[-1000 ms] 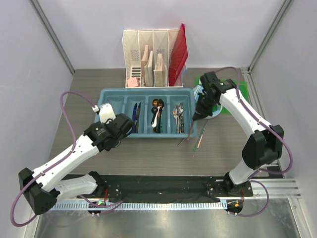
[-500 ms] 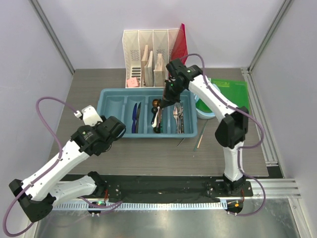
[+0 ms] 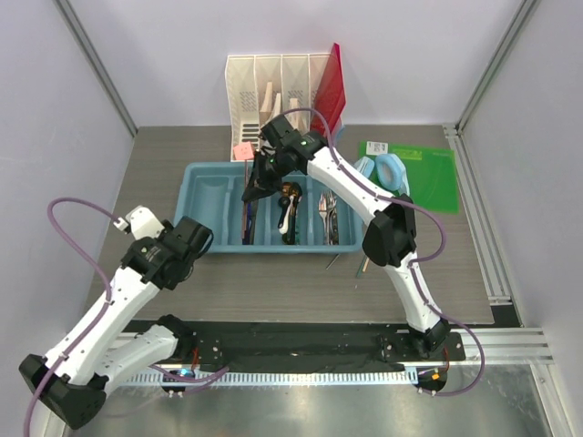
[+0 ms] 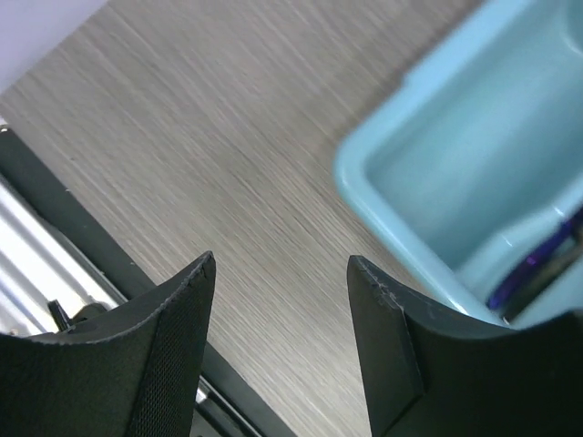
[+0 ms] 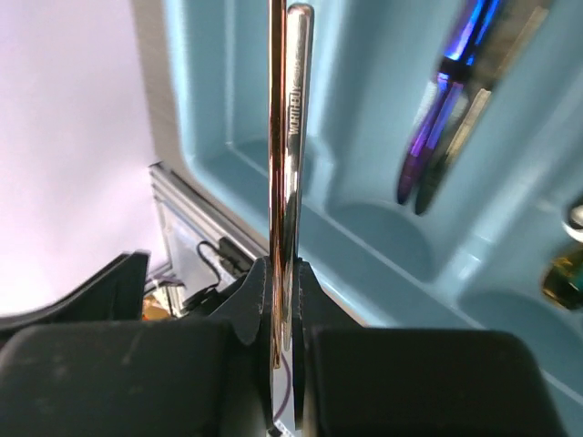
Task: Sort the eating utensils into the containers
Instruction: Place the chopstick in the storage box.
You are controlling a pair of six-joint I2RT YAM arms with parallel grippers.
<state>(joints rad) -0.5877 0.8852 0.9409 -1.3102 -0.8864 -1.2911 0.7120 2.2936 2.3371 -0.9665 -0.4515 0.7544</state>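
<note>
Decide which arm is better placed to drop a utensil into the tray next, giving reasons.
Right. The right gripper is shut on thin chopsticks above the tray; the left gripper is open, empty, off the tray's corner.

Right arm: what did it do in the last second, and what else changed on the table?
The right gripper swept left from the table beside the tray to above its left compartments, shut on two thin metal chopsticks. The left gripper backed away from the tray, open and empty. The tray and its knives, spoons and forks stayed put.
</note>
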